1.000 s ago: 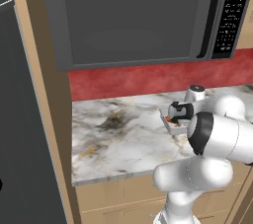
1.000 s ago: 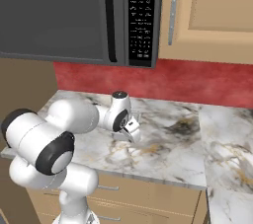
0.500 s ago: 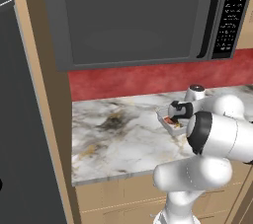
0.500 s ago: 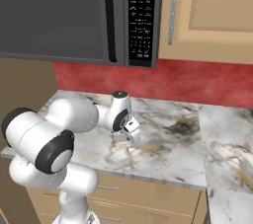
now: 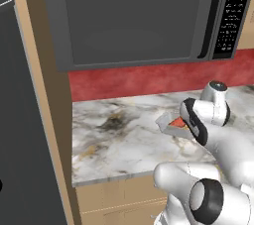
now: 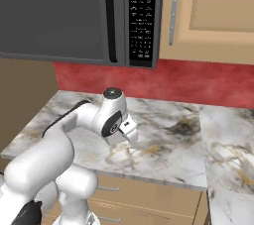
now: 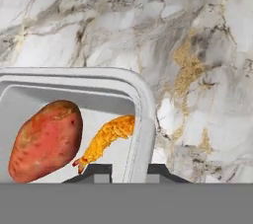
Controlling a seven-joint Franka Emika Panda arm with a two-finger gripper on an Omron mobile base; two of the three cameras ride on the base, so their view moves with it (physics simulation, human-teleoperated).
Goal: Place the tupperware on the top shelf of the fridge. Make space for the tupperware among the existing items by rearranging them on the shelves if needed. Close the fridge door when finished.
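The tupperware (image 5: 168, 127) is a shallow grey-white container holding an orange-red oblong piece (image 7: 45, 139) and a yellow bit (image 7: 106, 138). It sits tilted just over the marble counter (image 5: 119, 140), below the microwave. My gripper (image 5: 182, 124) is shut on its near side wall. In the hand view the tupperware (image 7: 74, 77) has its rim running between my two dark fingertips (image 7: 96, 171), with my gripper (image 7: 128, 171) clamped across it. From the right, my gripper (image 6: 130, 133) points down toward the counter and my hand hides the container. The fridge (image 5: 25, 130) shows as a dark grey face at far left.
A dark microwave (image 5: 134, 16) hangs close above the counter, with a red backsplash (image 5: 149, 78) behind. A wooden panel (image 5: 47, 100) separates the counter from the fridge. Wooden cabinets (image 6: 218, 11) hang at upper right. The counter continues to the right (image 6: 228, 169).
My hand and the tupperware have shifted slightly downward and toward the base. The grip has not changed.
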